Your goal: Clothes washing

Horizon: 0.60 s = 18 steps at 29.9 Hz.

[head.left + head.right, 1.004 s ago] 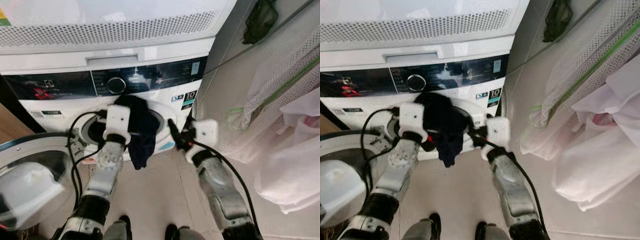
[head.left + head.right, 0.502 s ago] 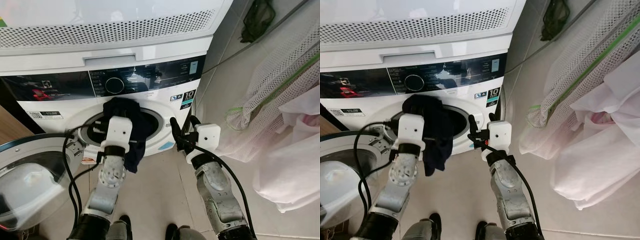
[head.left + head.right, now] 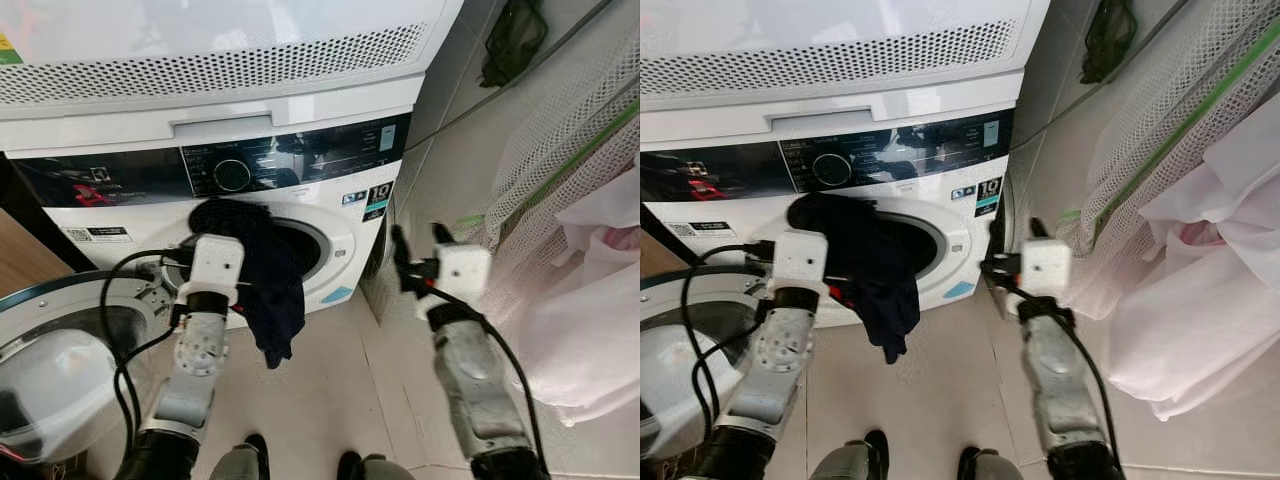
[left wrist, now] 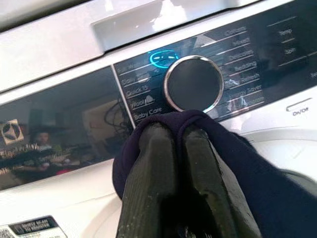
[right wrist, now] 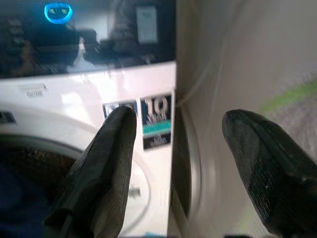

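Left pincer is clamped on the dark garment, hanging right at the drum opening. Right pincer sits wide open, off beside the washer.

Head stereo pair: high, tilted down, facing washing machine at 12 o'clock. Left wrist camera: close on program dial. Right wrist camera: near door rim. All 4 share machine front.

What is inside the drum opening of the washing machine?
The dark garment, held by the left gripper, hangs across the drum opening. The drum behind it is dark; the cloth hides whatever it holds.
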### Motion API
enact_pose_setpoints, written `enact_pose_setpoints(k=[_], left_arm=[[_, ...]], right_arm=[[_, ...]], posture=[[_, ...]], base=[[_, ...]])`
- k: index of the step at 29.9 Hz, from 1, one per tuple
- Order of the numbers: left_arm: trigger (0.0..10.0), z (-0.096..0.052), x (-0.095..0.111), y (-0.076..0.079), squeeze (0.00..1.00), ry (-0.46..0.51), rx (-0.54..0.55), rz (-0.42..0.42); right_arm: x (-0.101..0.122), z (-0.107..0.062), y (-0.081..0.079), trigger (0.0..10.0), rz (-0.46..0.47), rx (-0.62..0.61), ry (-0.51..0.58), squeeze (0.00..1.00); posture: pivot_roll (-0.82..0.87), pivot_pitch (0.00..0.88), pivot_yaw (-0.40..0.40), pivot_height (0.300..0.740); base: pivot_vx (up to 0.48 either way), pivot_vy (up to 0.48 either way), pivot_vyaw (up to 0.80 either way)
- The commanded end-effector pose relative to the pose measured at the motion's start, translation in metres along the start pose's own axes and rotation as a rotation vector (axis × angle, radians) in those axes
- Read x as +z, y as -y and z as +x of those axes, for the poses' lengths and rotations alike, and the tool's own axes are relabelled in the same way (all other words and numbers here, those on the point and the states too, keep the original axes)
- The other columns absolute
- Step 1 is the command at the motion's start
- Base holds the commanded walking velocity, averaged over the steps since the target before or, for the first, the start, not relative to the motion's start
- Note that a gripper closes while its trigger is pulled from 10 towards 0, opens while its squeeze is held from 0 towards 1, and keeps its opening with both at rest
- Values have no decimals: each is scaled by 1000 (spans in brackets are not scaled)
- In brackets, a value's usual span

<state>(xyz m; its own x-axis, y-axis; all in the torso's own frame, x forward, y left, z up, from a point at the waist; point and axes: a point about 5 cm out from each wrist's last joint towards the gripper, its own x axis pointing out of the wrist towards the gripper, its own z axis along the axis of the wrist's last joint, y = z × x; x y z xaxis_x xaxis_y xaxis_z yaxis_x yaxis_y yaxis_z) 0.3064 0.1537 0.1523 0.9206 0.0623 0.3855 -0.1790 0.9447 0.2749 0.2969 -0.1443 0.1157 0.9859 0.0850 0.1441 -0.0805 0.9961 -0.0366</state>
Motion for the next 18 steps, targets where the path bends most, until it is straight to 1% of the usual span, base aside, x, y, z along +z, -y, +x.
enact_pose_setpoints(k=[1, 3, 7, 10, 13, 18], left_arm=[[10000, -5, 3, -2, 0, 10, 9, -29], [10000, -7, 3, 1, 0, 5, 7, -52], [10000, -10, 7, 8, 0, 20, -17, -57], [10000, -14, 7, 12, 0, 0, -6, -99], [10000, -15, 8, 14, 0, 5, -10, -109], [10000, -13, 11, 17, 0, 4, -10, -126]], right_arm=[[1, -6, -1, 10000, 8, -6, 6, 0], [0, -9, -2, 10000, 15, -3, 4, 0], [-4, -14, -2, 10000, 30, -17, -12, 0], [-6, -18, -7, 10000, 33, 8, -19, 0], [-5, -18, -9, 10000, 37, 16, -24, 0], [-2, -15, -9, 10000, 30, 30, -24, 0]], posture=[[70, 167, -29, 740], [77, 172, -29, 740], [83, 178, -32, 740], [97, 191, -47, 740], [102, 193, -51, 740], [101, 192, -65, 740]], base=[[0, 0, 0], [0, 0, 0], [0, 0, 0], [0, 0, 0], [0, 0, 0], [0, 0, 0]])
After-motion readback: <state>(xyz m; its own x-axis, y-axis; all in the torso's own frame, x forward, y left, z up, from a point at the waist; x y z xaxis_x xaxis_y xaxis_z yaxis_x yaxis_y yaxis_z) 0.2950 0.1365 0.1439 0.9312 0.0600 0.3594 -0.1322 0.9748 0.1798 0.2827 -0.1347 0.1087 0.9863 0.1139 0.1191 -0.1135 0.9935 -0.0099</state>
